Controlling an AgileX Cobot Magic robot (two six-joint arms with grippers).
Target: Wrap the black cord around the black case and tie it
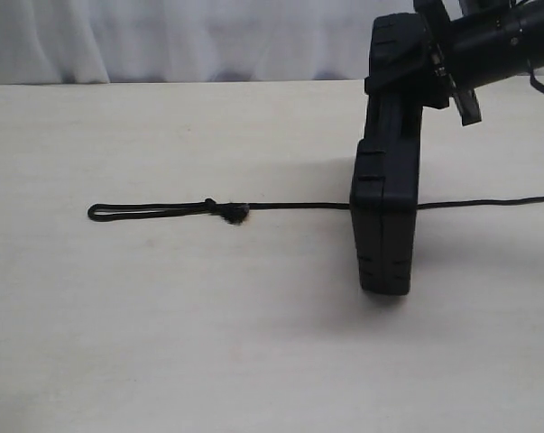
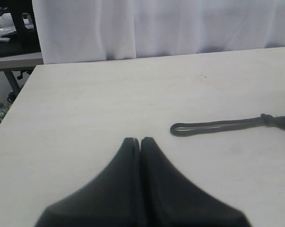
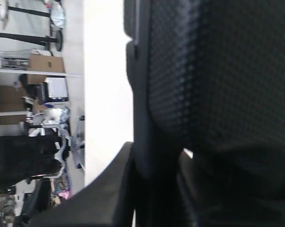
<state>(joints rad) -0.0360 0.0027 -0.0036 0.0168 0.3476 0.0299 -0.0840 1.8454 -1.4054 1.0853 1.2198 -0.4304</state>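
The black case [image 1: 387,203] hangs above the table, right of centre. Its far upper end is clamped by my right gripper [image 1: 407,77], which comes in from the upper right. In the right wrist view the case [image 3: 213,71] fills most of the picture, with the gripper [image 3: 154,158] shut on its edge. The black cord [image 1: 290,206] lies straight across the table and passes under the case, its loop end [image 1: 145,211] and knot [image 1: 234,213] to the left. My left gripper [image 2: 140,140] is shut and empty, hovering short of the cord's loop [image 2: 213,126].
A pale wooden table [image 1: 163,343] carries the cord, with a white curtain [image 1: 163,36] behind its far edge. The left wrist view shows the table's left edge [image 2: 17,101] and furniture beyond it.
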